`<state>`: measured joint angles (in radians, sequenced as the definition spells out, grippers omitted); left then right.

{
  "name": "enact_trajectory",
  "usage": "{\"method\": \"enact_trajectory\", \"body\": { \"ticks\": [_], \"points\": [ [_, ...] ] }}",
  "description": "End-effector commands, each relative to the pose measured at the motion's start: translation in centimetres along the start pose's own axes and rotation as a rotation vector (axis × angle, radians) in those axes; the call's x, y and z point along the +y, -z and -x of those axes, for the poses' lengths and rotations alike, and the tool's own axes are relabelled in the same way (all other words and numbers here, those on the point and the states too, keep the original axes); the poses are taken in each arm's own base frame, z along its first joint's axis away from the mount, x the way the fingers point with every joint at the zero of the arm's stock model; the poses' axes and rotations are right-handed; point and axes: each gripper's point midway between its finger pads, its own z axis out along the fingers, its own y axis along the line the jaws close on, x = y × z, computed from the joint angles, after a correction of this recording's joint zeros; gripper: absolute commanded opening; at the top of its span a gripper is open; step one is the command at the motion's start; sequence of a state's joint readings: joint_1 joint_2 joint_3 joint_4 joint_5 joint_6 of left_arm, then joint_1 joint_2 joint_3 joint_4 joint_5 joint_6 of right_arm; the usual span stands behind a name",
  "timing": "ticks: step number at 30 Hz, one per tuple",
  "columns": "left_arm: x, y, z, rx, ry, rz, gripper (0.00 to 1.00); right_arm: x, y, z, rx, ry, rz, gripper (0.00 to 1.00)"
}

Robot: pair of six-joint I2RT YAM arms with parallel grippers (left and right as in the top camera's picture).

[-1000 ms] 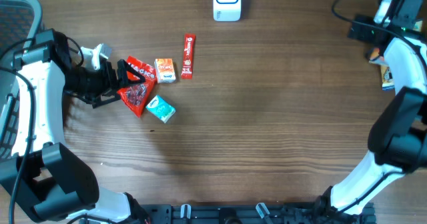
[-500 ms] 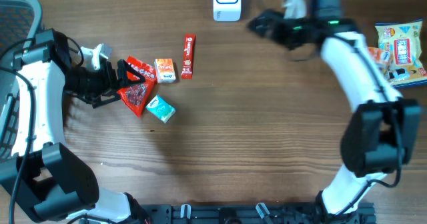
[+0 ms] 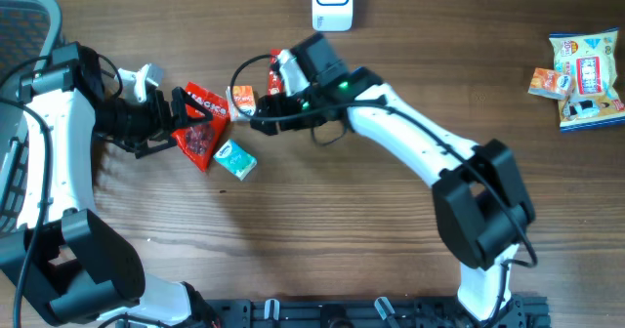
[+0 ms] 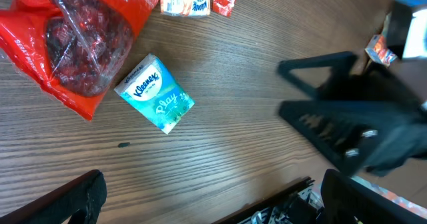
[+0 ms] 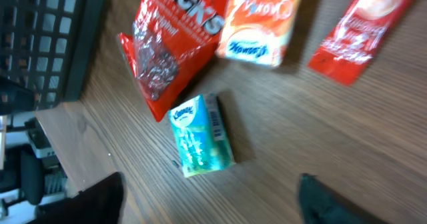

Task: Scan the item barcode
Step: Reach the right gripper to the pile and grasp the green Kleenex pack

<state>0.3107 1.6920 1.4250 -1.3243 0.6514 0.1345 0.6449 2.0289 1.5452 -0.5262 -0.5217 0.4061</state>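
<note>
A cluster of items lies left of centre: a red snack bag point(image 3: 200, 123), an orange pack point(image 3: 241, 101), a red stick sachet point(image 3: 276, 79) and a teal tissue pack point(image 3: 235, 159). A white scanner point(image 3: 332, 3) stands at the far edge. My right gripper point(image 3: 256, 115) hovers over the cluster, open and holding nothing. In its wrist view the tissue pack point(image 5: 200, 136), with a barcode on its side, lies just beyond the gripper point(image 5: 203, 204). My left gripper point(image 3: 181, 123) is open beside the red bag. Its wrist view shows the gripper point(image 4: 213, 197) empty, above bare wood, with the tissue pack point(image 4: 157, 94) ahead.
Several snack packets point(image 3: 581, 69) lie at the far right edge. A grey plastic basket point(image 5: 40, 37) stands at the table's left edge. The right arm's gripper body point(image 4: 353, 131) fills the right side of the left wrist view.
My right arm has swung from the far right corner across the table to the item cluster on the left. The left arm and the items have not moved.
</note>
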Motion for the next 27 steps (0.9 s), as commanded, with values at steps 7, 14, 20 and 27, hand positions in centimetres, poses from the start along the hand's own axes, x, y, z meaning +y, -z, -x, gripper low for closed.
{"method": "enact_trajectory", "body": {
  "ticks": [7, 14, 20, 27],
  "points": [
    [-0.2, 0.3, 0.0, -0.010, -0.023, 0.000, 1.00, 1.2, -7.0, -4.6, 0.129, 0.013, 0.010, 0.73],
    [-0.2, 0.3, 0.0, -0.010, -0.023, 0.000, 1.00, 0.0, -8.9, -5.2, 0.144, 0.005, 0.004, 0.73],
    [-0.2, 0.3, 0.0, -0.010, -0.023, 0.000, 1.00, -0.9, -10.3, -5.3, 0.141, -0.020, 0.003, 0.68],
    [-0.2, 0.3, 0.0, -0.010, -0.023, 0.000, 1.00, -1.1, -10.5, -5.1, 0.132, -0.023, -0.003, 0.20]
  ]
}}
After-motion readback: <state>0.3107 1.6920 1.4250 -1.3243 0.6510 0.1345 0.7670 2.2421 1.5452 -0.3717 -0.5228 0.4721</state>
